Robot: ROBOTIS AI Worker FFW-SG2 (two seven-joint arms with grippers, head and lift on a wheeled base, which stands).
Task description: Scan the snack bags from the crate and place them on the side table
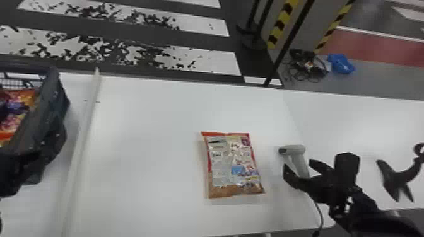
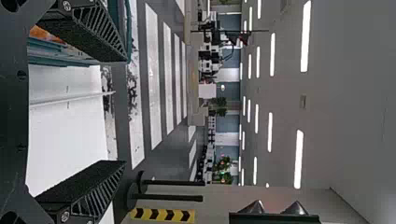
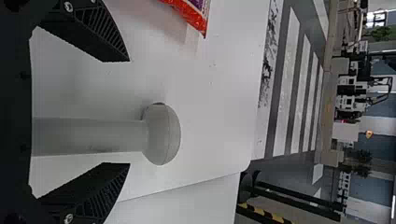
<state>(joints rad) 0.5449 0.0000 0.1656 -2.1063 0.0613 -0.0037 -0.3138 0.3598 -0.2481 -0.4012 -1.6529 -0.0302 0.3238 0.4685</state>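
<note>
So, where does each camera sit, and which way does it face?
Head view: on the head, facing forward and down to the table; right gripper and some left arm show.
Left wrist view: wrist-mounted, facing outward over table and floor; left gripper shows.
Right wrist view: wrist-mounted, facing the scanner; right gripper shows.
Head and right wrist views share the scanner and snack bag.

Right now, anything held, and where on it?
Nothing is held. The right claw is open around the scanner's handle, gaps both sides; the left claw is open, empty.
</note>
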